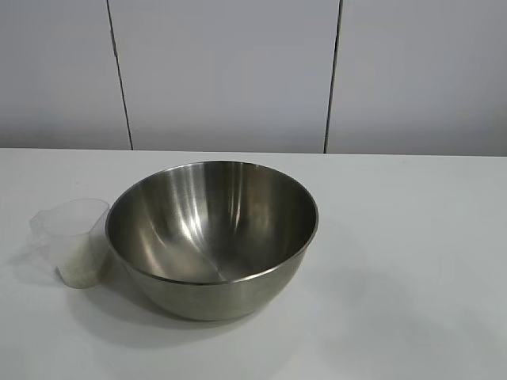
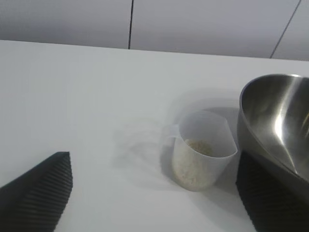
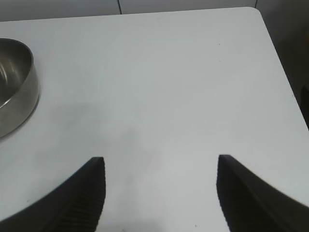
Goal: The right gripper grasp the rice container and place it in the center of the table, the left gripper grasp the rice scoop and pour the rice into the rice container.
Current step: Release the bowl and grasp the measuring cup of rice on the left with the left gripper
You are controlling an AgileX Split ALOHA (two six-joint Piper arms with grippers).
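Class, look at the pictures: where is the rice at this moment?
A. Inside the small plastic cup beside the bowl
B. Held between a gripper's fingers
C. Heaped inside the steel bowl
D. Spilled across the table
A: the rice sits in the rice scoop, while the rice container beside it is empty.

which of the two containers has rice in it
The small plastic cup, standing left of the steel bowl; white grains fill its bottom, while the bowl is bare inside.

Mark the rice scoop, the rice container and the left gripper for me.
rice scoop [image 2: 200, 159]: left wrist view, front wall.
rice container [image 1: 212, 229]: exterior view, inner wall.
left gripper [image 2: 159, 193]: left wrist view, between open fingertips.
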